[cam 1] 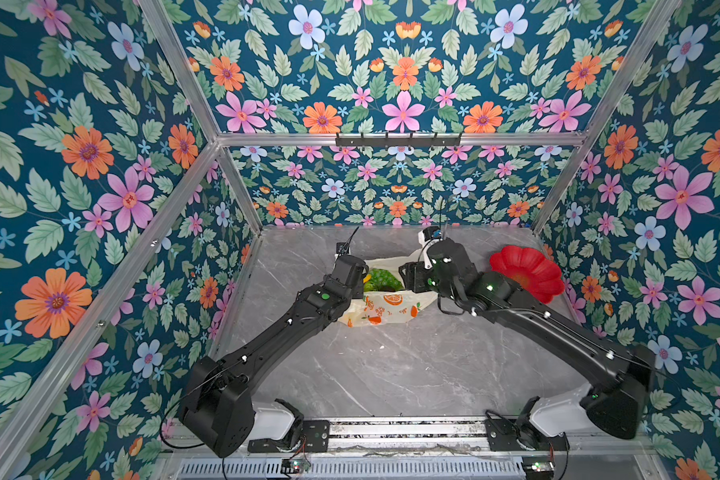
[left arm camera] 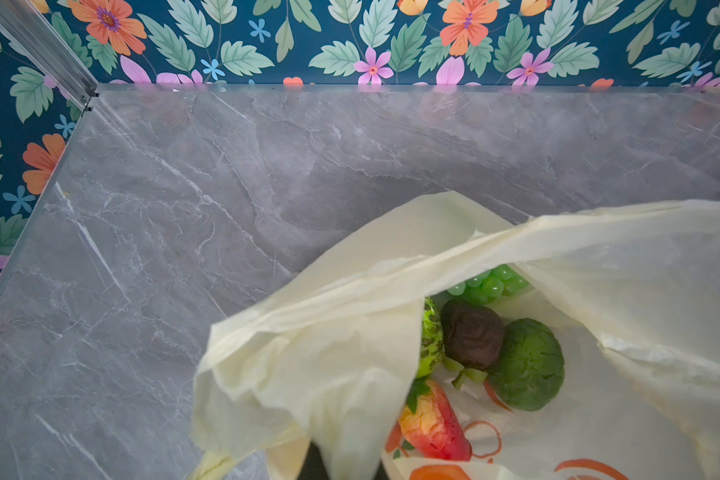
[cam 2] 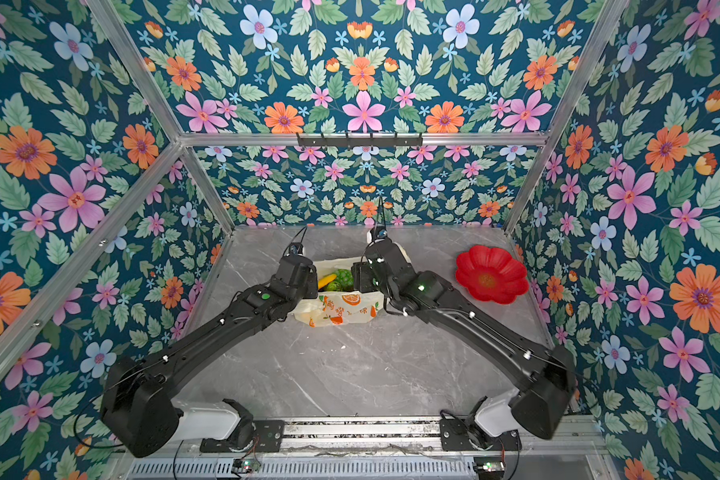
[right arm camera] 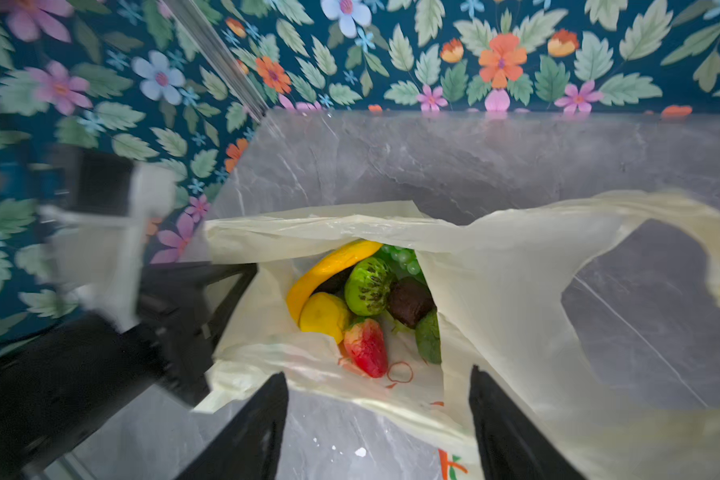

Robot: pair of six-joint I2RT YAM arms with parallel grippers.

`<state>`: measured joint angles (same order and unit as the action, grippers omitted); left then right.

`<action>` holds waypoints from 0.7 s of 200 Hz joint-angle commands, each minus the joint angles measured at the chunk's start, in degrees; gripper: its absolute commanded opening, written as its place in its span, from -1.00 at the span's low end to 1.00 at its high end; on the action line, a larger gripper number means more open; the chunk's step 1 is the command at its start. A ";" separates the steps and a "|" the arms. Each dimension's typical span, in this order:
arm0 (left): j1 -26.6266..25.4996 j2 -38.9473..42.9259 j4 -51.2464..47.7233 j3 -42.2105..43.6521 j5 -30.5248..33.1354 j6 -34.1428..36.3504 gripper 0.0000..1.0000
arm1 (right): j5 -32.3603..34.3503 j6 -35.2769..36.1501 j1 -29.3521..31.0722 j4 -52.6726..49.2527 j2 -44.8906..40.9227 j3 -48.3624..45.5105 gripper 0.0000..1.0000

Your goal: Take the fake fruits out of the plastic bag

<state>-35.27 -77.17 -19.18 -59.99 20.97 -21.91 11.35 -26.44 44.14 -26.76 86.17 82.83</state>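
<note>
Top views look down from high; both wrist views closely share the plastic bag point(left arm camera: 329, 365).

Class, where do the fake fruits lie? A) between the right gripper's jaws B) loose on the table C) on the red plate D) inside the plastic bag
D: the fruits sit together inside the open bag, seen through its mouth in both wrist views.
</note>
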 commanded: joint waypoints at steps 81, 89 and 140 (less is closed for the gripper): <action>-0.50 6.14 7.89 11.58 2.33 -3.11 -1.00 | -2.92 -4.02 -3.66 2.79 9.44 -13.47 0.75; -0.51 6.45 8.69 12.73 2.11 -3.46 -1.00 | -2.59 -4.25 -3.41 3.85 7.04 -14.74 0.78; -0.58 7.41 10.75 15.21 -1.06 -3.59 -1.00 | -1.69 -2.30 -2.22 3.44 11.43 -10.41 0.86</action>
<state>-35.73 -70.28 -10.87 -44.93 21.58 -25.17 8.60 -29.63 41.32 -24.12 94.41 69.23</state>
